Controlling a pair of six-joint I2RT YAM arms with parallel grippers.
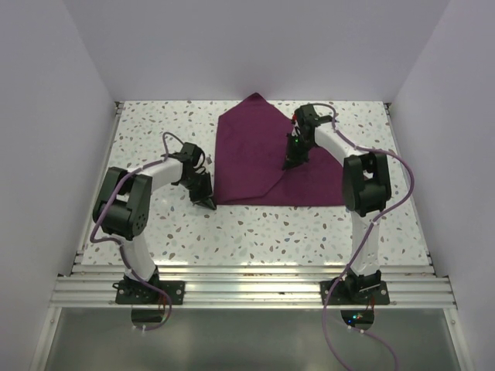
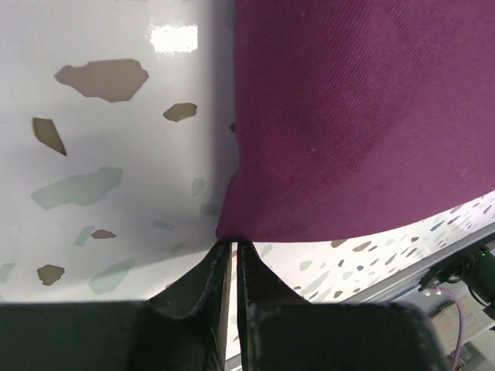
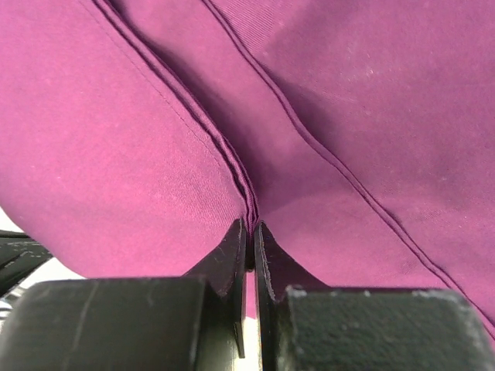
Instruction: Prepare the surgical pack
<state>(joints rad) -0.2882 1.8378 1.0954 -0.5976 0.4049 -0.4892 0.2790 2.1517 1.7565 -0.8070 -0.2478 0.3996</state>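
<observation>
Pack: surgical pack (image 1: 247, 154), a large deep purple-maroon fabric cloth, is laid flat on the far middle of the white speckled terrazzo table (image 1: 271, 232). One corner points at the back wall and the near edge runs straight across.
Fold state: at least one flap is turned over onto the rest. Stacked hems and a crease are seen in the right wrist view. The outline is an irregular polygon, not a neat rectangle.
Right gripper: the black two-finger right gripper (image 1: 292, 164) is set down on the cloth's middle-right. It is clenched on a layered folded edge, with the hems drawn in between the tips.
Left gripper: the black two-finger left gripper (image 1: 209, 202) is lowered at the cloth's near-left corner. The fingers are nearly together and the corner sits at the tips. Whether the corner is caught cannot be told.
Progress: judged early to mid. The cloth is partly folded and no flat rectangular bundle is formed yet.
Left to do: judged to be more folds, then squaring of the edges.
Edges: the near-left corner sits a little off the table at the left fingertips.
Room: open table is left on the cloth's left and near sides. The far corner lies close to the plain white walls (image 1: 46, 116). The right arm reaches over the cloth, so a fold carried across from the left is judged likely to meet it.
</observation>
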